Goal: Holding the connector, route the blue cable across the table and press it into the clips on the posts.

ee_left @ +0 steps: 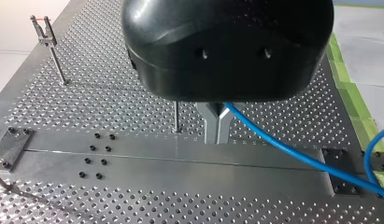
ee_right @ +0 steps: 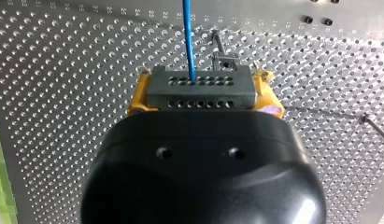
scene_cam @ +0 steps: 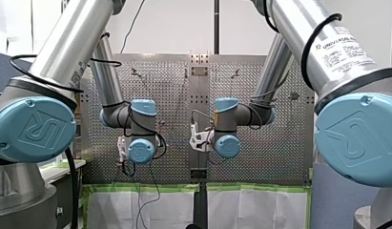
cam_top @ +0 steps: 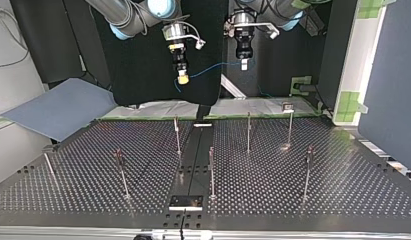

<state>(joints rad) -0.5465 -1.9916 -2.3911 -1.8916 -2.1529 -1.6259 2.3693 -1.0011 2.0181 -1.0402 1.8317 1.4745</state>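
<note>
Blue cable point(cam_top: 213, 67) strung in a shallow sag between the two hands at upper centre of the top view, high over the surface point(cam_top: 343, 180), clear of every post point(cam_top: 248, 132) and not yet in any clip point(ee_left: 42, 29). Grey connector point(ee_right: 199, 87) clamped across its short sides by the yellow pads point(ee_right: 137, 95) of the right hand point(cam_top: 183, 78); left hand point(ee_left: 216, 139) pinched shut on the cable itself, metal fingers point(ee_left: 210, 123) closing to a narrow V. Likely trouble from here: smooth round jacket sliding through bare metal under tension, with the line then slack and off course; too hard a pull, conversely, straining the joint of cable and connector or twisting the block askew in the pads. Probably easy, too, to miss the clips, small forked heads on thin rods, and to shove a post sideways instead of seating the cable; any slack loop liable to snag a neighbouring post. As to materials: cable glossy, limp, plastic-sheathed; connector a matt rectangular block with rows of small round holes; posts slender bright steel, likely springy; surface brushed metal, densely perforated, hard and slick; hand housings point(ee_left: 227, 46) black, rounded, smooth.
</note>
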